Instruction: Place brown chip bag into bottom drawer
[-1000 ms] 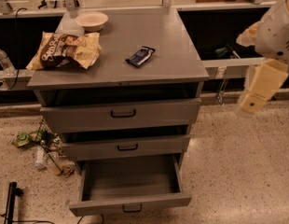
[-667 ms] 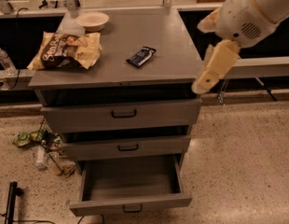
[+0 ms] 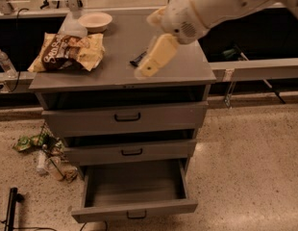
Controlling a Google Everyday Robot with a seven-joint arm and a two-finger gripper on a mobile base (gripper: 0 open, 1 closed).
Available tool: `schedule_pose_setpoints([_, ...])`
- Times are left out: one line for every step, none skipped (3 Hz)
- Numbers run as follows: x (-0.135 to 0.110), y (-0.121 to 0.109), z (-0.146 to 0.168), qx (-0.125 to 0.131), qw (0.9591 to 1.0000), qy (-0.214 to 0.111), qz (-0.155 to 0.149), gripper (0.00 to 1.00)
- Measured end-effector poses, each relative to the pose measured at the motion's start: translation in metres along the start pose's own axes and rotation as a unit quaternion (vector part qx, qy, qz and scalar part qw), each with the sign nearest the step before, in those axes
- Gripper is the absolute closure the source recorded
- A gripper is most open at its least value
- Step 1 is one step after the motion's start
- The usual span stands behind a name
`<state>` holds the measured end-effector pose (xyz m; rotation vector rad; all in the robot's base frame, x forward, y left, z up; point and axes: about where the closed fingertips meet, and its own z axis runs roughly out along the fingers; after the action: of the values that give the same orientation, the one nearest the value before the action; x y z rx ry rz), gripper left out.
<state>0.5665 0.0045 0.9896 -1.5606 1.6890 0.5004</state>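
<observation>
The brown chip bag (image 3: 67,52) lies crinkled on the left of the grey cabinet top (image 3: 115,76). The bottom drawer (image 3: 101,212) is pulled out and its box looks empty. The two drawers above it are pushed in or only slightly out. My gripper (image 3: 143,71) hangs from the cream arm (image 3: 206,6) over the middle right of the cabinet top, well to the right of the bag and not touching it. It holds nothing that I can see.
A pale bowl (image 3: 95,20) stands behind the bag. A small dark packet (image 3: 138,59) lies partly hidden behind my gripper. Litter (image 3: 45,153) lies on the floor left of the cabinet, and a black post (image 3: 12,208) stands at the lower left.
My arm has swung from the right of the cabinet leftward, so the gripper is now over the cabinet top near the dark packet. The bag and drawers have not moved.
</observation>
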Motion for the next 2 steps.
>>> schedule_pose_setpoints([-0.0119,-0.0178,-0.0003,0.036,0.9991,-0.020,0.011,0.00])
schedule_pose_setpoints([-0.0102,-0.0130,-0.0017,0.028,0.9995,-0.016,0.007,0.00])
